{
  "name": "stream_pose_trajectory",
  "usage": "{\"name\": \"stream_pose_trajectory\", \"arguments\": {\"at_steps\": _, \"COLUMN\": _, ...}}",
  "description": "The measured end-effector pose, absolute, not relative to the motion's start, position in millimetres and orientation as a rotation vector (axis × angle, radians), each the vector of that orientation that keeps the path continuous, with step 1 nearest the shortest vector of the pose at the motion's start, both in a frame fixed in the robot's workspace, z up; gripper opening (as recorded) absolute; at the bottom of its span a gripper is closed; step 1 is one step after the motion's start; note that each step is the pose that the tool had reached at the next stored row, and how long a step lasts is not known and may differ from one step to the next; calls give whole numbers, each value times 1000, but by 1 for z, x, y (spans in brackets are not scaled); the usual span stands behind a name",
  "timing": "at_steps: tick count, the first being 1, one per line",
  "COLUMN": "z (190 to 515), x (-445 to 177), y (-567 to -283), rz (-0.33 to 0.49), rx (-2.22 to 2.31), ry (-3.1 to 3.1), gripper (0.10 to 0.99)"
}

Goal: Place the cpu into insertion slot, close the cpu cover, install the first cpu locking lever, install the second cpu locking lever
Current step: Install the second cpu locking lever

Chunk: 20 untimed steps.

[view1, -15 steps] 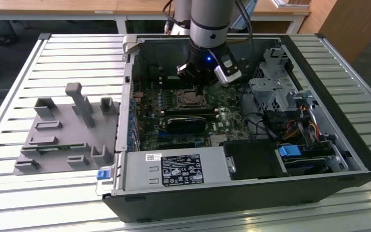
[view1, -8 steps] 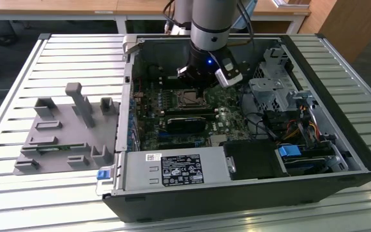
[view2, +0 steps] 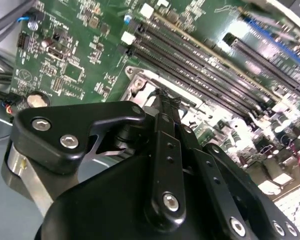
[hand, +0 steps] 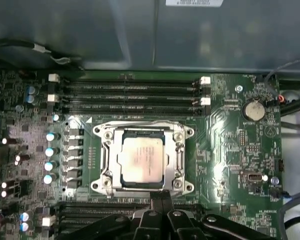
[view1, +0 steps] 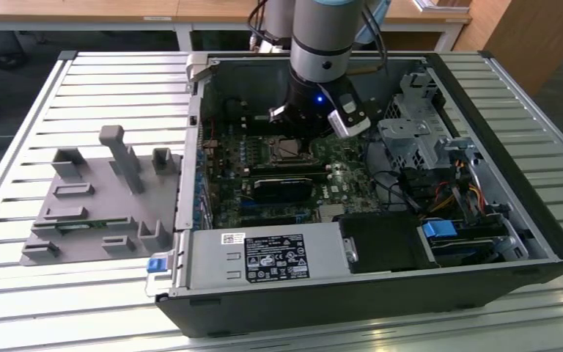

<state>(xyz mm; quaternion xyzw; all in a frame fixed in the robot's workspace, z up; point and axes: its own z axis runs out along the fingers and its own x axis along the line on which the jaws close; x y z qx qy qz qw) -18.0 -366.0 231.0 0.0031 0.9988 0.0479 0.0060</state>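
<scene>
In the first wrist view the cpu (hand: pixel 142 159), a silvery square chip, lies flat in the insertion slot (hand: pixel 101 186) on the green board. The cpu cover (hand: pixel 180 150), a thin metal frame, lies down around the chip. My gripper (hand: pixel 160 198) is shut, and its black fingertips sit together at the socket's near edge, with nothing visibly held. In the second wrist view the gripper (view2: pixel 164 98) points down at the socket's corner (view2: pixel 136 84). In the exterior view the gripper (view1: pixel 296 133) hangs just over the insertion slot (view1: pixel 286 150) inside the open case. I cannot tell the locking levers apart from the frame.
Long black memory slots (hand: pixel 132 92) run on one side of the socket and more (hand: pixel 90 210) on the other. A row of capacitors (hand: pixel 50 157) and a coin cell (hand: pixel 253 110) flank it. The case walls (view1: pixel 199 147), drive cage (view1: pixel 413 139) and cables (view1: pixel 448 194) hem in the arm. A grey fixture (view1: pixel 96 191) stands on the table at the exterior view's left.
</scene>
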Motion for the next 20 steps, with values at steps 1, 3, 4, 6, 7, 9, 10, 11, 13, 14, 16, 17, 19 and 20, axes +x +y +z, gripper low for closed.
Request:
{"name": "stream_pose_trajectory", "arguments": {"at_steps": 1, "z": 231, "x": -18, "y": -368, "rz": 150, "rx": 10, "ry": 3126, "gripper": 106}}
{"name": "stream_pose_trajectory", "arguments": {"at_steps": 3, "z": 231, "x": -18, "y": -371, "rz": 154, "rx": 10, "ry": 3126, "gripper": 106}}
{"name": "stream_pose_trajectory", "arguments": {"at_steps": 4, "z": 231, "x": -18, "y": -372, "rz": 157, "rx": 10, "ry": 3126, "gripper": 106}}
{"name": "stream_pose_trajectory", "arguments": {"at_steps": 6, "z": 231, "x": -21, "y": -373, "rz": 164, "rx": 10, "ry": 3125, "gripper": 106}}
{"name": "stream_pose_trajectory", "arguments": {"at_steps": 7, "z": 231, "x": -23, "y": -374, "rz": 166, "rx": 10, "ry": 3125, "gripper": 106}}
{"name": "stream_pose_trajectory", "arguments": {"at_steps": 9, "z": 231, "x": -28, "y": -374, "rz": 170, "rx": 10, "ry": 3125, "gripper": 106}}
{"name": "stream_pose_trajectory", "arguments": {"at_steps": 10, "z": 231, "x": -30, "y": -374, "rz": 172, "rx": 10, "ry": 3125, "gripper": 106}}
{"name": "stream_pose_trajectory", "arguments": {"at_steps": 11, "z": 231, "x": -32, "y": -375, "rz": 173, "rx": 10, "ry": 3125, "gripper": 106}}
{"name": "stream_pose_trajectory", "arguments": {"at_steps": 13, "z": 230, "x": -37, "y": -375, "rz": 175, "rx": 10, "ry": 3125, "gripper": 106}}
{"name": "stream_pose_trajectory", "arguments": {"at_steps": 14, "z": 230, "x": -38, "y": -375, "rz": 176, "rx": 10, "ry": 3125, "gripper": 106}}
{"name": "stream_pose_trajectory", "arguments": {"at_steps": 16, "z": 229, "x": -41, "y": -375, "rz": 177, "rx": 10, "ry": 3125, "gripper": 106}}
{"name": "stream_pose_trajectory", "arguments": {"at_steps": 17, "z": 227, "x": -41, "y": -375, "rz": 178, "rx": 10, "ry": 3125, "gripper": 106}}
{"name": "stream_pose_trajectory", "arguments": {"at_steps": 19, "z": 225, "x": -41, "y": -375, "rz": 182, "rx": 10, "ry": 3124, "gripper": 106}}
{"name": "stream_pose_trajectory", "arguments": {"at_steps": 20, "z": 224, "x": -41, "y": -375, "rz": 189, "rx": 10, "ry": 3124, "gripper": 106}}
